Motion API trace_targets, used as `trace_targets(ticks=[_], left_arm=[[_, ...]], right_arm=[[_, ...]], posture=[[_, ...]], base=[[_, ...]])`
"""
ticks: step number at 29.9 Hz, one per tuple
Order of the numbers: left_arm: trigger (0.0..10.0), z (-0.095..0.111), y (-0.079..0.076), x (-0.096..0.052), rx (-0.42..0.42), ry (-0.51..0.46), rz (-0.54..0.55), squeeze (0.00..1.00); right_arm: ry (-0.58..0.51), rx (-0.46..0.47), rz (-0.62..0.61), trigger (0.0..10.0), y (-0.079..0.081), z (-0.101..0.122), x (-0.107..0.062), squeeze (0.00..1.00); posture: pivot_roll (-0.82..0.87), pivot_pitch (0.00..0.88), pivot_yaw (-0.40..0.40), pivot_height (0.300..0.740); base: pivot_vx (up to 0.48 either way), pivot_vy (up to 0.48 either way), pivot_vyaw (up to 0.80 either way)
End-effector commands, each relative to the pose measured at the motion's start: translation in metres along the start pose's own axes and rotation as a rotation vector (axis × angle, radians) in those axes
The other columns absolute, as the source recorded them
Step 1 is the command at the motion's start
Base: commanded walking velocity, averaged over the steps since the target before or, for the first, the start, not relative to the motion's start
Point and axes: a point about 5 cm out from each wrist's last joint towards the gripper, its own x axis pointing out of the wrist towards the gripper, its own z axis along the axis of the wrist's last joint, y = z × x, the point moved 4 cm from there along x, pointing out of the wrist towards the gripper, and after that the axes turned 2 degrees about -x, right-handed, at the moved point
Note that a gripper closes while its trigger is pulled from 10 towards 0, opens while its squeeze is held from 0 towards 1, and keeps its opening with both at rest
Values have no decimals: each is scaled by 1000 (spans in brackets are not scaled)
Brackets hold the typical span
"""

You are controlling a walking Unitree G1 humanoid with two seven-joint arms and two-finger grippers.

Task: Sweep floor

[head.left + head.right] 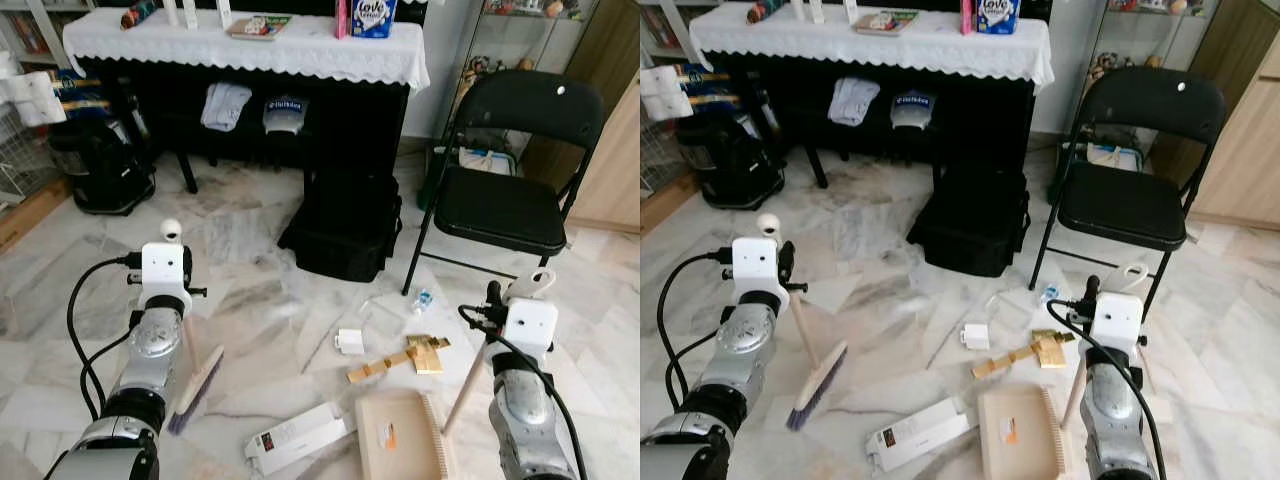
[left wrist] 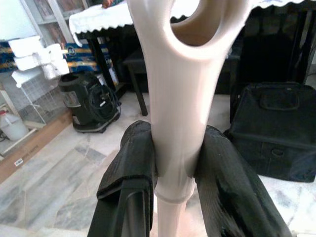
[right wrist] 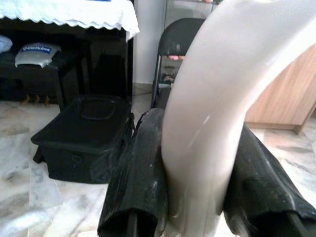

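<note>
Broom (image 1: 817,385) clamped in left gripper (image 2: 175,163); dustpan (image 1: 1020,432) handle in right gripper (image 3: 197,187)

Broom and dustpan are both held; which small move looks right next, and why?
Probably draw the broom in the left claw rightward toward the white box, nudging it to the dustpan held by the right claw. The litter lies between the bristles and the pan.
</note>
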Motion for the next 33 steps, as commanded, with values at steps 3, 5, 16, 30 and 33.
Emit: trace_targets(ticks=[3, 5, 16, 30, 33], left_arm=[[10000, 12, 13, 2, 28, -56, 33, 0], [10000, 16, 19, 3, 55, -72, 41, 0], [10000, 12, 57, -6, 618, -22, 14, 0], [10000, -49, 76, -39, 1133, 311, -238, 0], [10000, -66, 78, -51, 1148, 402, -299, 0]], right_arm=[[-33, -4, -30, 10000, -7, 10, 3, 0], [-20, 2, -51, 10000, -10, 9, 3, 0], [174, 29, -252, 10000, -41, -13, -20, 0], [820, 194, -410, 10000, -57, -100, -119, 0], [905, 262, -421, 10000, -54, -105, -139, 0]], posture=[[-40, 18, 0, 740], [-41, 12, 0, 740], [-33, 0, 1, 740], [-44, 0, -3, 740], [-52, 0, -6, 740]], base=[[0, 0, 0], [0, 0, 0], [0, 0, 0], [0, 0, 0], [0, 0, 0]])
